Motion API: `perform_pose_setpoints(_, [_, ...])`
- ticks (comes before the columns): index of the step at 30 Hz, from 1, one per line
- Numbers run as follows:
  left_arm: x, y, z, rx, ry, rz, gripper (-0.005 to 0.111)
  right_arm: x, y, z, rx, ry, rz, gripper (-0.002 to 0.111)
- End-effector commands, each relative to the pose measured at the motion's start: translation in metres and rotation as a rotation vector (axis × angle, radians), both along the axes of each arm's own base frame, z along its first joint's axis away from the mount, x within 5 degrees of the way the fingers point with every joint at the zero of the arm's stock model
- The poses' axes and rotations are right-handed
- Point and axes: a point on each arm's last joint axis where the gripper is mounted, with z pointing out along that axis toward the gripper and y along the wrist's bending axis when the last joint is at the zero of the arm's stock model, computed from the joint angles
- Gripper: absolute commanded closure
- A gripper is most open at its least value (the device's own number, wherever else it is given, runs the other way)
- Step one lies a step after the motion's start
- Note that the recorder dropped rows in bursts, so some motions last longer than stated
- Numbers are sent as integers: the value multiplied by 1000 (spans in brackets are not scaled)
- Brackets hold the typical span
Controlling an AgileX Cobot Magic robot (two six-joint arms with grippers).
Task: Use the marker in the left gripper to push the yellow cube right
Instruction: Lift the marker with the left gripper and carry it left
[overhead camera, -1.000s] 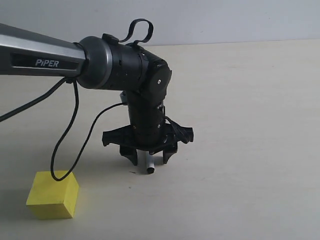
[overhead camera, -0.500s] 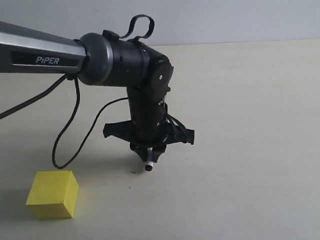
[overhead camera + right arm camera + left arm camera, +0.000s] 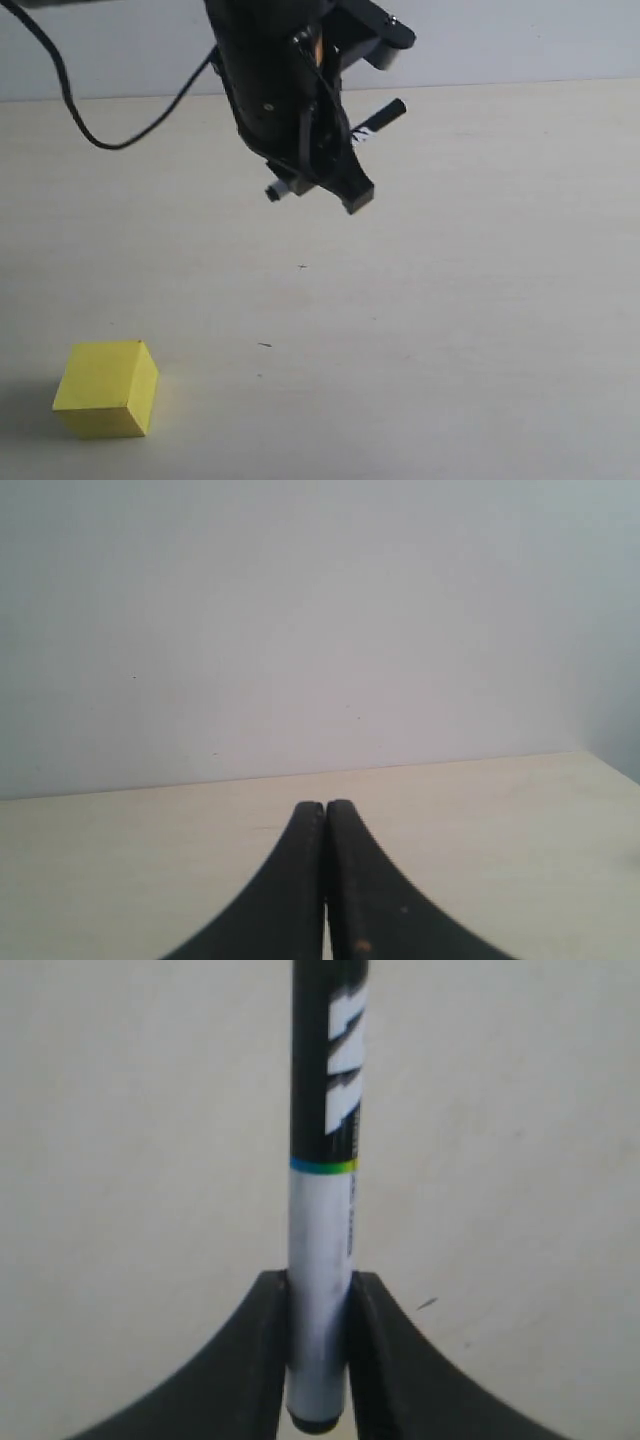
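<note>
The yellow cube (image 3: 105, 388) rests on the beige table at the near left. High above the table's middle, my left gripper (image 3: 330, 185) is shut on the marker (image 3: 385, 113), which lies slanted, its white end toward the left and its black end up to the right. The cube is well below and to the left of the gripper, apart from it. In the left wrist view the marker (image 3: 320, 1220) is pinched by its white barrel between the black jaws of the left gripper (image 3: 318, 1282). My right gripper (image 3: 326, 806) is shut and empty, and it does not show in the exterior view.
The beige table (image 3: 480, 300) runs back to a pale wall (image 3: 520, 40). A black cable (image 3: 90, 130) loops down from the left arm at the upper left. Small dark specks (image 3: 264, 345) mark the table's surface.
My left gripper shut on the marker at the table, then rose high with it and tilted. The yellow cube has not moved.
</note>
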Motion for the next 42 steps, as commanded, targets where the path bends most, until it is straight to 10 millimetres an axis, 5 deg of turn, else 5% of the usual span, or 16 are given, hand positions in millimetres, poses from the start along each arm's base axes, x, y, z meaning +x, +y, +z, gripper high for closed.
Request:
perform_pose_setpoints(1, [-2,17,24,73,-79,-35,107,0,0,-1,-1,-5,-5,108])
perform_pose_setpoints(6, [-2,17,21,88,-69,-64,107,0,0,-1,-1,-5,-5,108])
perform_pose_setpoints(9, [-5,36,20,120,-53,-74,107,0,0,-1,-1,-5,-5,108])
perform_pose_setpoints(19, [-40,171,5,288,64,-141,107,0,0,-1,-1,-5,-5,108])
perform_pose_setpoints(22, [-55,194,-1,333,87,-195,107,0,0,-1,-1,-5,-5,108])
perform_pose_setpoints(32, [-60,214,-27,371,98,-410,107,0,0,-1,-1,-7,-5,108])
perform_pose_setpoints(37, [-67,228,-34,230,60,-567,107,0,0,-1,-1,-7,-5,108])
perform_pose_setpoints(42, [-60,244,-31,155,-53,-495,107,0,0,-1,-1,-7,-5,108])
